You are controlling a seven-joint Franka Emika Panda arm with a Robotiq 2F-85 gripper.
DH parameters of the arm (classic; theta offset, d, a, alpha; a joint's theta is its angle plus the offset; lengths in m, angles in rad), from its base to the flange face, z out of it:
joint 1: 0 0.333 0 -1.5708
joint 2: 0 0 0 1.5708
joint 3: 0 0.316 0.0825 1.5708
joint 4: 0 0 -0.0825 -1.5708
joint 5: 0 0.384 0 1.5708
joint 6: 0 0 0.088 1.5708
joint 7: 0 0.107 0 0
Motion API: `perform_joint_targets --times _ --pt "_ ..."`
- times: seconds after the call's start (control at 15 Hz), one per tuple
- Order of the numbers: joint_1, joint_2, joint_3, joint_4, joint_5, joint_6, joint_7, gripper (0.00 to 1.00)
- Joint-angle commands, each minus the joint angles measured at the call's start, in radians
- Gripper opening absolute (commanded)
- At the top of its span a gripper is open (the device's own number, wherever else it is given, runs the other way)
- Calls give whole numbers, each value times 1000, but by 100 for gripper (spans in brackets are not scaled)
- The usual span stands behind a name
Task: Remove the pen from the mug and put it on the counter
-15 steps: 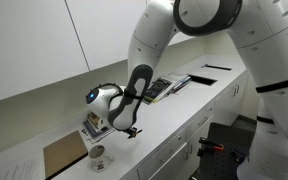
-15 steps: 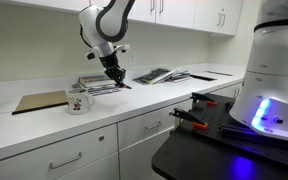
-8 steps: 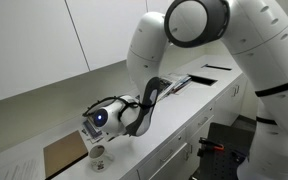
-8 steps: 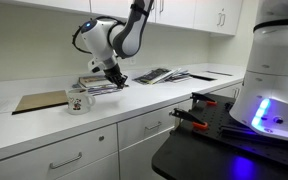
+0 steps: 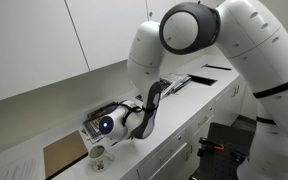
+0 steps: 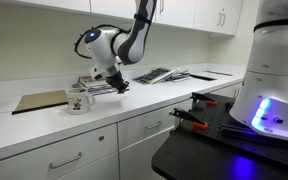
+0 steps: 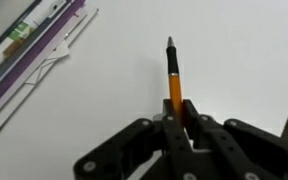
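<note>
In the wrist view my gripper [image 7: 177, 118] is shut on the pen [image 7: 173, 82], which has an orange barrel and a dark tip. The pen points away from the jaws, low over the white counter [image 7: 239, 55]. In an exterior view the gripper [image 6: 119, 87] hangs just above the counter [image 6: 44, 126], beside the stack of books and to the right of the white mug [image 6: 77, 102]. The mug [image 5: 97, 154] also stands near the counter's front edge, below the bent wrist. I can see inside the mug.
A stack of books [image 6: 96, 84] lies behind the gripper and shows at the wrist view's left edge [image 7: 24, 40]. A flat brown board [image 6: 39, 101] lies left of the mug. Magazines [image 6: 154, 75] lie further along the counter. A black cart [image 6: 214, 125] stands in front.
The arm has folded down and the wrist has turned. The gripper has carried the pen lower toward the counter by the books. The mug has not moved.
</note>
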Motion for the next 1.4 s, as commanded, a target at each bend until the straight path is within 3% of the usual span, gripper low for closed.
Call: perform_joint_targets --times 0.0,0.13,0.47,0.67,1.07,1.33 --pt "-16 26 12 20 -52 28 56 5" --pt "-5 41 7 33 -85 21 89 40" --pt "-12 56 18 52 -136 12 146 77" --pt "-87 28 86 39 55 40 45 99" --pt "-204 -56 199 24 522 38 -180 100" --pt "-222 -134 223 8 830 42 -219 100"
